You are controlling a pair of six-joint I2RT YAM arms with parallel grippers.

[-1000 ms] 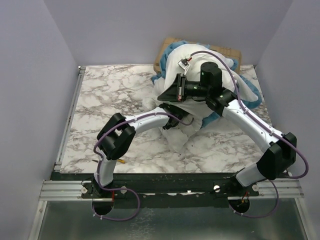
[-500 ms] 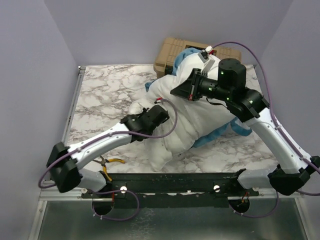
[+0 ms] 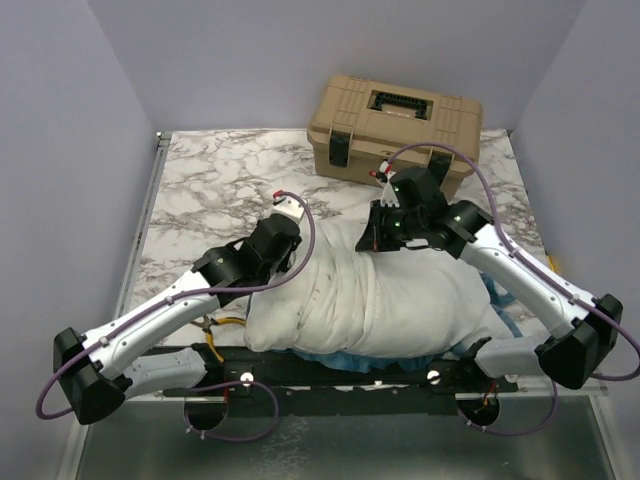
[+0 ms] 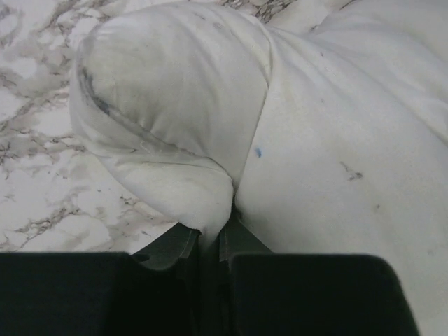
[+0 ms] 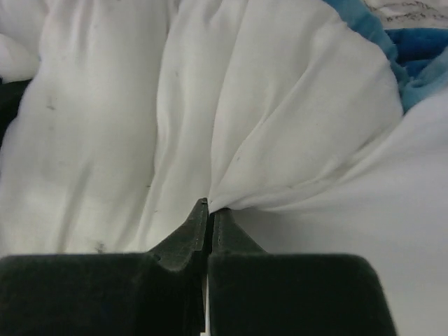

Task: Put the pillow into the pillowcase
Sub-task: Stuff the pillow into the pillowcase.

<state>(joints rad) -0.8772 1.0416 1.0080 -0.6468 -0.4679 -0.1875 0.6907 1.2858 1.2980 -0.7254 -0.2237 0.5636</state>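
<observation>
On the left, the left gripper [image 4: 210, 236] is clenched on a fold at the far-left corner of the pillow [image 3: 380, 300], which lies plump along the near edge of the counter [image 3: 220, 180]. Right of it, the right gripper [image 5: 209, 210] is clamped tight on a pleat of the pillow's far edge. Both pinches look thin, so any pull should be slow and level, with the arms moving together. The pillowcase [image 3: 500, 303] shows only as blue frill under the near side and at the right. The held white cloth could be its lining; I cannot tell. Its mouth needs finding and spreading before the pillow goes in.
</observation>
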